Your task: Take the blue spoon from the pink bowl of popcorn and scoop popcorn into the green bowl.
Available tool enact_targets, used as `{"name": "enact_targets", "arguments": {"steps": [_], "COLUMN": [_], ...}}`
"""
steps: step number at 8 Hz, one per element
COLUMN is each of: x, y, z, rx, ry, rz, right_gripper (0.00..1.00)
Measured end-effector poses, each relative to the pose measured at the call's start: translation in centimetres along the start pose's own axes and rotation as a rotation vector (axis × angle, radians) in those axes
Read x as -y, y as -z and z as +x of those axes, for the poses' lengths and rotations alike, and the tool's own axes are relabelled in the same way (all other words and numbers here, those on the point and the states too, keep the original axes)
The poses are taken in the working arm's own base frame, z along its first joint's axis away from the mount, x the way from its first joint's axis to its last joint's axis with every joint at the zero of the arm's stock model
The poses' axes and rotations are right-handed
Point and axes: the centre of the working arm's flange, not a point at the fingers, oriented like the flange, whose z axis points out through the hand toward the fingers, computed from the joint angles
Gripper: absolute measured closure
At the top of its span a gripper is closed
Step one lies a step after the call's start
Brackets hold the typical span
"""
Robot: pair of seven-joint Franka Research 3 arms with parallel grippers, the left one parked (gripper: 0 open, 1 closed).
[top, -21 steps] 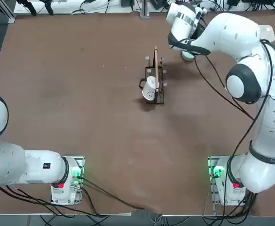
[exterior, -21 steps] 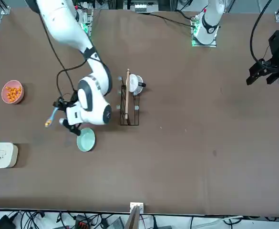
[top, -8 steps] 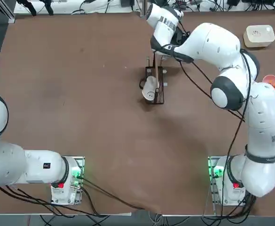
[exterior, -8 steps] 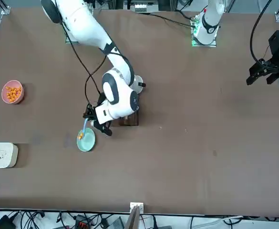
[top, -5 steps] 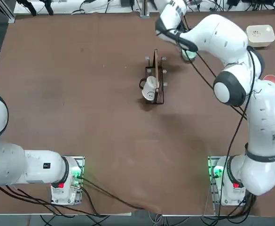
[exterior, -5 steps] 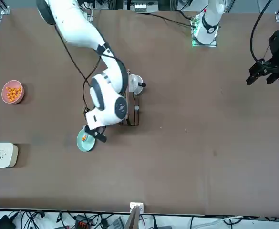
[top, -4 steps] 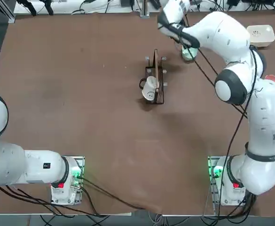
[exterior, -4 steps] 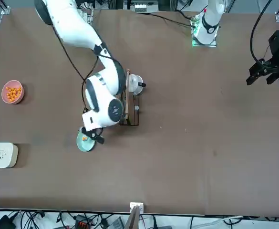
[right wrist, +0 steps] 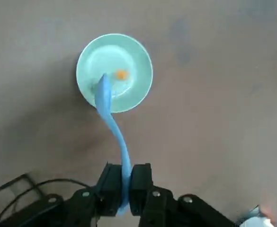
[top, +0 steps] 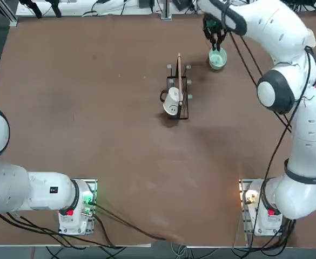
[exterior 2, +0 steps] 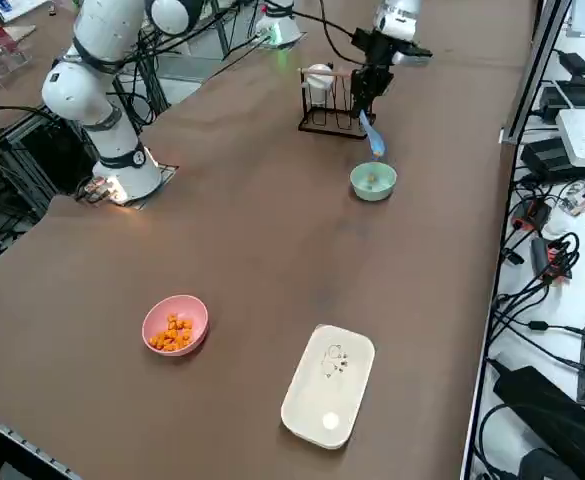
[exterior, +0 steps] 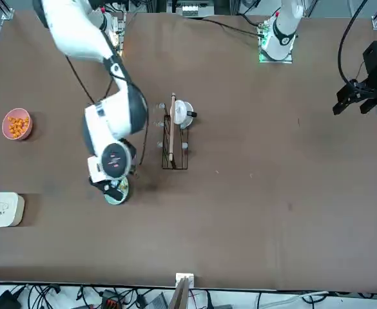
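Note:
My right gripper [right wrist: 124,182] is shut on the handle of the blue spoon [right wrist: 111,120] and holds it above the table. The spoon's head hangs over the near rim of the green bowl [right wrist: 114,72]. One orange piece of popcorn [right wrist: 121,74] lies in that bowl. In the right side view the gripper [exterior 2: 366,104] hovers between the rack and the green bowl [exterior 2: 373,181], and the spoon [exterior 2: 372,138] slants down toward the bowl. The pink bowl [exterior 2: 175,324] with its popcorn [exterior 2: 171,334] stands far off, near the table's right edge. My wrist partly covers the green bowl [exterior: 116,193] in the front view.
A wire rack [top: 179,89] holding a wooden board and a white mug [top: 172,102] stands just left of the green bowl [top: 217,59]. A white rounded square box [exterior 2: 329,385] lies near the pink bowl [exterior: 17,123]. Cables run along the table's far edge.
My right wrist has swung from the rack side to beside the green bowl. The spoon stays gripped, and a popcorn piece now lies in the green bowl.

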Motion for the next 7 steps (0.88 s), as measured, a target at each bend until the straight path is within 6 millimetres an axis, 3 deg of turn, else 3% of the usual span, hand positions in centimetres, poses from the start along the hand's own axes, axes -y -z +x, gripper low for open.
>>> {"name": "enact_targets", "arguments": {"steps": [4, 6, 7], "x": [-1.7, -5.1, -8.0], "y": [0.8, 0.4, -0.5], "z": [1.0, 1.5, 2.9], "rx": [0.046, 0.102, 0.125], "ry": [-0.007, -0.02, -0.022], "rz": [0.04, -0.102, -0.21], "right_gripper": [0.87, 0.87, 0.87]}}
